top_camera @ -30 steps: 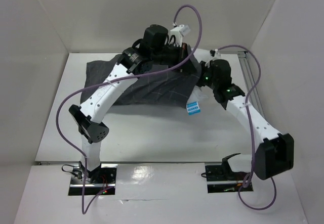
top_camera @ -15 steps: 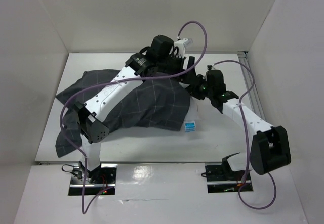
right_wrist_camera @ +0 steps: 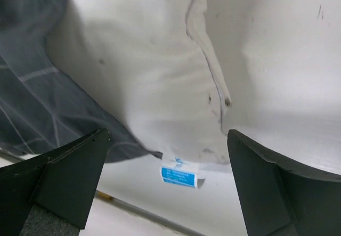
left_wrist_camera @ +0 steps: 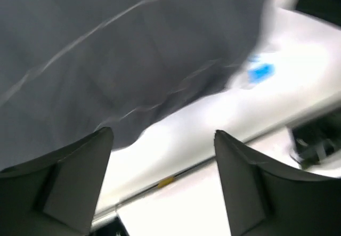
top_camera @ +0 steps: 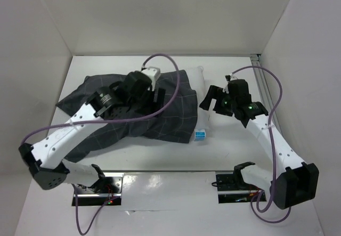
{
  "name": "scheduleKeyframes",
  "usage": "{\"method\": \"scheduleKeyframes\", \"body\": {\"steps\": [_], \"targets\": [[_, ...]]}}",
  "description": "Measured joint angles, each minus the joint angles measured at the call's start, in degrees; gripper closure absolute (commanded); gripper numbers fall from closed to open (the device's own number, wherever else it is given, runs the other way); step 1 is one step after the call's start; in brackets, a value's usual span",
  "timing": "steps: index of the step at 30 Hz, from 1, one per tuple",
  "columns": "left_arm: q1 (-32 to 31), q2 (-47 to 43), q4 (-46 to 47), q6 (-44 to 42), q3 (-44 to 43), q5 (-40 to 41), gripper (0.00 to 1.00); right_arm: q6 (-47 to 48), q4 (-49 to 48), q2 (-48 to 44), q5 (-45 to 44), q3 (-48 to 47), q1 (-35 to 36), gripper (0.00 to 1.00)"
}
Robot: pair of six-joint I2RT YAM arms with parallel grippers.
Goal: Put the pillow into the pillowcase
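The dark grey checked pillowcase (top_camera: 122,113) lies spread across the table and covers most of the white pillow (top_camera: 198,81). Only the pillow's right end sticks out, with its blue tag (top_camera: 200,135) at the near corner. My left gripper (top_camera: 156,96) hovers open over the pillowcase's right part, holding nothing. In the left wrist view the gripper (left_wrist_camera: 164,135) frames bare table below the pillowcase (left_wrist_camera: 133,49). My right gripper (top_camera: 208,100) stands open just right of the exposed pillow end. The right wrist view has the open gripper (right_wrist_camera: 168,135), pillow (right_wrist_camera: 149,65), tag (right_wrist_camera: 180,176) and pillowcase (right_wrist_camera: 26,103).
White walls (top_camera: 48,28) enclose the table at the back and both sides. A metal rail (top_camera: 262,84) runs along the right edge. Purple cables (top_camera: 165,60) loop above both arms. The table's front edge (top_camera: 170,173) sits just ahead of the arm bases.
Both grippers opened and let go of the cloth. The pillowcase with the pillow dropped flat onto the table, and both arms drew back toward the near side.
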State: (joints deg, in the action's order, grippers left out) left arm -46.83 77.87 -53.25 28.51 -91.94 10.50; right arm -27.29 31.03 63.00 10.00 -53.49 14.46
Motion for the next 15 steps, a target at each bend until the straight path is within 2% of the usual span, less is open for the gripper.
{"method": "scheduleKeyframes", "body": {"steps": [3, 6, 8, 10, 11, 12, 13, 15], "targets": [[0.0, -5.1, -2.3, 6.8, 9.1, 7.8, 0.02, 0.7, 1.5, -0.8, 0.8, 1.6, -0.2, 0.00], [2.4, -6.5, -3.2, 12.6, 17.7, 13.6, 0.01, 0.9, 1.1, 0.5, 1.3, 2.3, -0.5, 0.00], [5.5, -6.5, -1.6, 13.5, 22.9, 14.1, 0.01, 0.9, -0.8, 2.8, 1.9, 2.4, -0.5, 0.00], [9.2, -6.3, 1.1, 13.4, 27.0, 13.0, 0.02, 1.1, -3.8, 6.1, 3.3, 2.4, -0.6, 0.05], [11.3, -5.9, 2.5, 13.3, 28.2, 11.7, 0.08, 1.3, -5.4, 8.6, 4.7, 2.3, -0.6, 0.11], [13.0, -5.3, 4.1, 13.2, 28.8, 10.5, 0.25, 1.4, -7.2, 11.2, 6.3, 2.2, -0.6, 0.26], [14.3, -4.7, 5.6, 12.8, 29.0, 9.4, 0.41, 1.6, -9.1, 13.8, 8.2, 2.1, -0.6, 0.63], [15.9, -3.0, 8.7, 10.8, 28.7, 7.1, 0.84, 1.4, -12.0, 18.0, 12.3, 2.1, -0.6, 0.97]]}}
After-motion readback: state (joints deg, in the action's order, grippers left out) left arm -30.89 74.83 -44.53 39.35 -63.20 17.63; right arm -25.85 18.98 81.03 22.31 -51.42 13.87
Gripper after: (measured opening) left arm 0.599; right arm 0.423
